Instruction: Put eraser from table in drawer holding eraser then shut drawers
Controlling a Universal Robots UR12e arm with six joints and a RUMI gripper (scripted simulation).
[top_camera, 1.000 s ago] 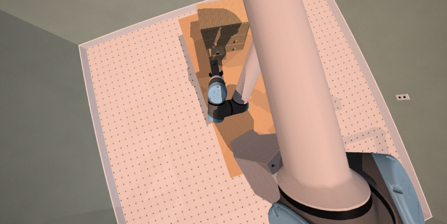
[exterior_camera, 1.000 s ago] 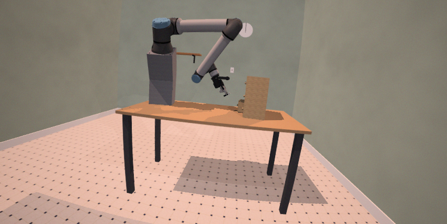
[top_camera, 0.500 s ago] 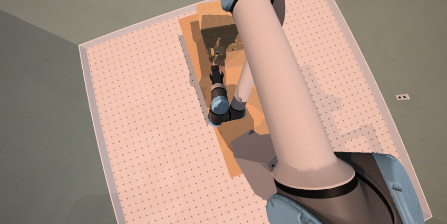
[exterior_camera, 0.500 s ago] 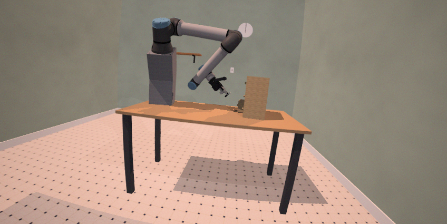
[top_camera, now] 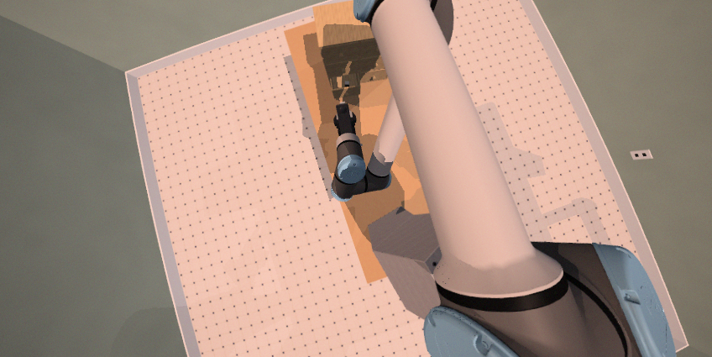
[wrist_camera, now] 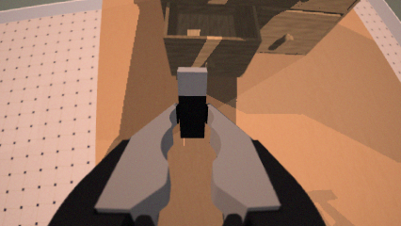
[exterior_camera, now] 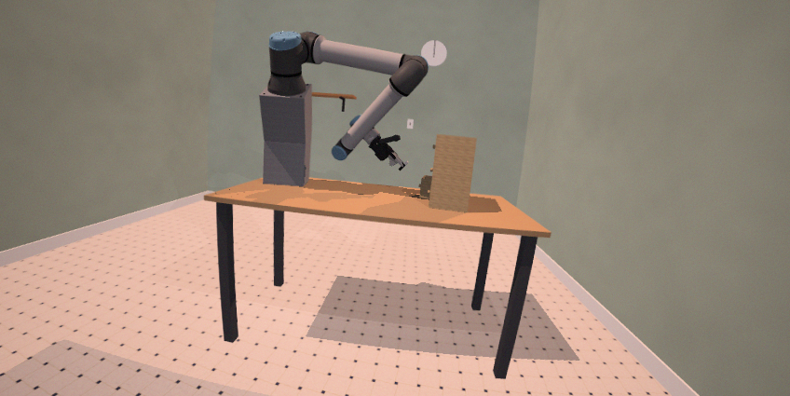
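Note:
My gripper (wrist_camera: pixel 192 104) is shut on the eraser (wrist_camera: pixel 192 101), a block with a black lower part and a grey end that sticks out past the fingertips. In the side view the gripper (exterior_camera: pixel 400 163) hangs tilted above the table, left of the wooden chest (exterior_camera: pixel 453 172). In the wrist view an open drawer (wrist_camera: pixel 212 29) lies just ahead of the eraser; a small pale object (wrist_camera: pixel 193 32) rests inside near its front wall. To its right a second drawer front with a knob (wrist_camera: pixel 282 40) shows at an angle. From above, the gripper (top_camera: pixel 342 109) points at the chest (top_camera: pixel 349 55).
The arm's grey pedestal (exterior_camera: pixel 285 137) stands at the table's left end. The low drawer juts out from the chest's foot (exterior_camera: pixel 426 185) toward the arm. The table edge and the tiled floor lie to the left in the wrist view.

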